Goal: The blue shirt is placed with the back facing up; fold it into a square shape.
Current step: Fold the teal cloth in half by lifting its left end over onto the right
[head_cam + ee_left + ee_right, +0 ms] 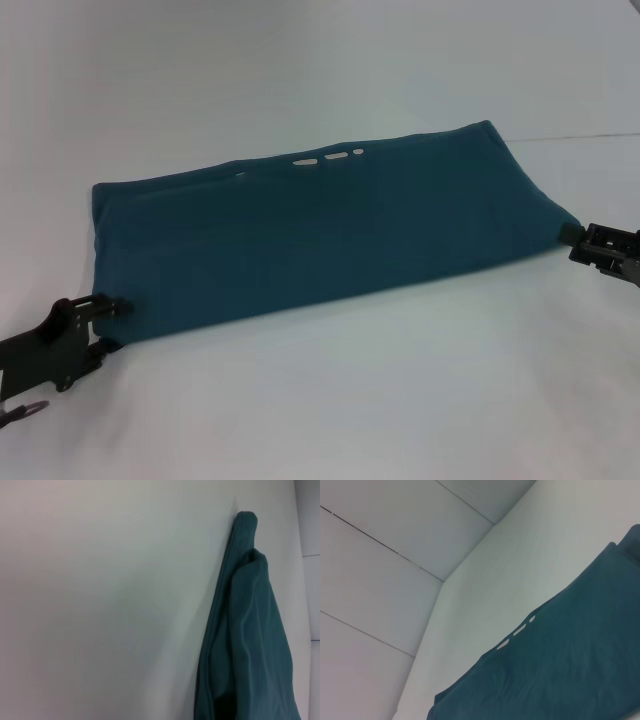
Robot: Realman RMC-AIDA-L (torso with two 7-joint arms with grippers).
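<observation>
Head view: the shirt [310, 235] lies on a plain white table [330, 400] as a long, flat band of soft, matte teal-blue knit, already folded lengthwise. Its long axis runs from the near left to the far right, so the band sits slanted across the table. The near long edge is smooth and rounded like a fold; along the far edge a few small pale gaps show where the layers do not meet. The left gripper [108, 318] is at the band's near left corner, its black fingers partly open around the cloth there. The right gripper [575, 238] is at the right end, touching the corner, which is drawn to a small point at its tip; its fingers are partly open.

Left wrist view: the shirt [250, 645] shows edge-on as stacked, softly creased layers with rounded folds, narrowing to a blunt tip farther off. The table [100, 605] beside it is smooth and bare. The fingers are out of sight.

Right wrist view: the shirt [560, 670] spreads as a broad, faintly wrinkled sheet, the same pale gaps along one edge. Beyond the table [510, 565] stands a pale panelled wall [380, 580] with thin seams.
</observation>
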